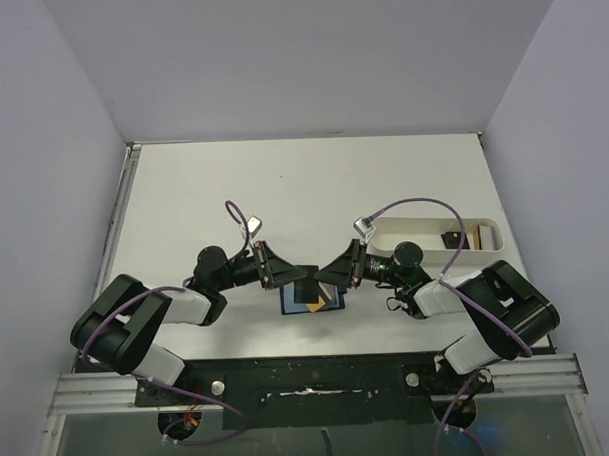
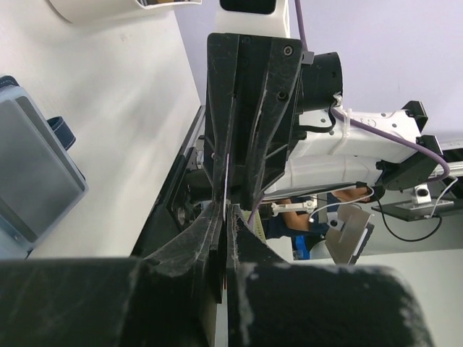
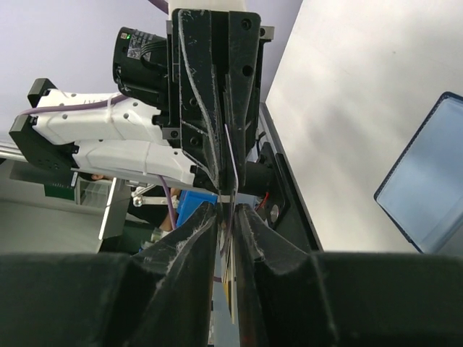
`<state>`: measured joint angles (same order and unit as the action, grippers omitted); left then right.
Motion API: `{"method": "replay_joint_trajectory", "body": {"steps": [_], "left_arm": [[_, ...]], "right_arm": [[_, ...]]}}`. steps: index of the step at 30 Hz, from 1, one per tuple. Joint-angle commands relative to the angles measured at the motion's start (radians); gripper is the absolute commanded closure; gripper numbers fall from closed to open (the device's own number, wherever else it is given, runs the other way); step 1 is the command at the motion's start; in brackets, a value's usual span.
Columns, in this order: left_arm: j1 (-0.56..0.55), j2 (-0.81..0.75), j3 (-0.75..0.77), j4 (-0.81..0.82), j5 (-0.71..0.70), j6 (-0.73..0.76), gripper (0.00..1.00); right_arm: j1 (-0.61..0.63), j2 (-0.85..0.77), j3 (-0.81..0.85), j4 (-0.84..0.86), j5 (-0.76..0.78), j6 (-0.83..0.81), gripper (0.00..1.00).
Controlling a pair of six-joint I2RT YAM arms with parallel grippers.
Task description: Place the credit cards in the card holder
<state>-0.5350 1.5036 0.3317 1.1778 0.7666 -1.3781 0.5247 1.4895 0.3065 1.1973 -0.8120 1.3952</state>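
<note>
The navy card holder [image 1: 333, 304] lies open on the table between the arms. Both grippers meet just above it. My left gripper [image 1: 289, 279] pinches one dark credit card, and my right gripper [image 1: 329, 277] is slightly open beside it. In the left wrist view my left gripper [image 2: 226, 217] is shut on that card [image 2: 227, 173], seen edge-on. In the right wrist view my right gripper [image 3: 230, 217] is slightly open. The holder also shows in both wrist views [image 2: 32, 173] [image 3: 427, 188].
A long white tray [image 1: 425, 227] stands at the right, with a dark card [image 1: 451, 239] and a tan one [image 1: 477, 239] in it. Its end shows in the left wrist view [image 2: 94, 9]. Grey walls close the table on three sides.
</note>
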Motion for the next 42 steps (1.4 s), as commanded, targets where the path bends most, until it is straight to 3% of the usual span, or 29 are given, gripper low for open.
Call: {"method": "replay_joint_trajectory", "body": {"steps": [1,11,16,29,31,33,35,36,42], "left_arm": [[-0.004,0.015,0.018,0.098,0.032,-0.008,1.00],[-0.003,0.019,0.016,0.105,0.034,-0.011,1.00],[0.000,0.015,0.019,0.097,0.037,-0.008,1.00],[0.046,-0.113,0.063,-0.115,0.010,0.094,1.00],[0.046,-0.124,0.071,-0.151,0.004,0.111,0.86],[0.046,-0.128,0.072,-0.161,0.000,0.118,0.84],[0.046,-0.125,0.072,-0.159,0.000,0.116,0.88],[0.046,-0.124,0.072,-0.152,0.000,0.112,1.00],[0.044,-0.125,0.069,-0.123,0.007,0.101,1.00]], "right_arm": [[-0.003,0.002,0.003,0.120,-0.026,0.007,0.79],[-0.008,-0.025,-0.068,0.107,-0.070,-0.019,0.79],[-0.007,-0.054,-0.077,0.082,-0.075,-0.040,1.00],[-0.012,-0.168,-0.101,-0.106,-0.058,-0.121,1.00],[-0.012,-0.186,-0.098,-0.134,-0.053,-0.130,1.00],[-0.012,-0.201,-0.094,-0.159,-0.047,-0.141,1.00],[-0.012,-0.208,-0.092,-0.168,-0.045,-0.143,1.00],[-0.012,-0.211,-0.092,-0.170,-0.043,-0.142,1.00],[-0.012,-0.215,-0.100,-0.169,-0.033,-0.137,1.00]]}}
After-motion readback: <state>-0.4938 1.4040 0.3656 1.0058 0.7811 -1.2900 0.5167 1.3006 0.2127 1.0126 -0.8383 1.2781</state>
